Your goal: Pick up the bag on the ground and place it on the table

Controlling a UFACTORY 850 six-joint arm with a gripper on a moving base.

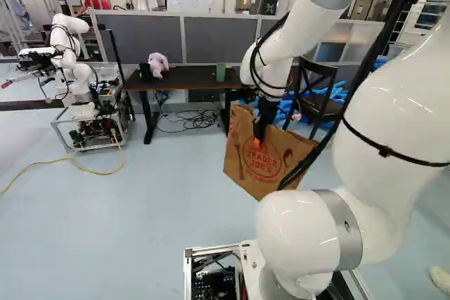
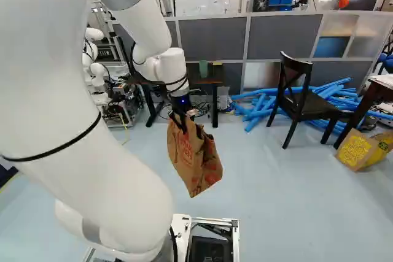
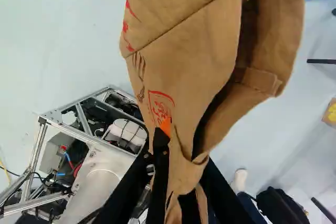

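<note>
A brown paper bag (image 1: 242, 166) with red and dark printing is hanging by its pinched upper part, its body tilting so that one lower corner is pointing down. Its sides are creasing and its mouth is gaping beside the pinched part. Farther ahead, left of the bag in the left base view, a long table (image 1: 184, 75) with a dark, flat top is standing upright on black legs, its right end partly hiding.

bag (image 3: 184, 51): cut by wrist view's edge | table (image 2: 213, 80): partly behind arm (image 2: 150, 23), right base view
</note>
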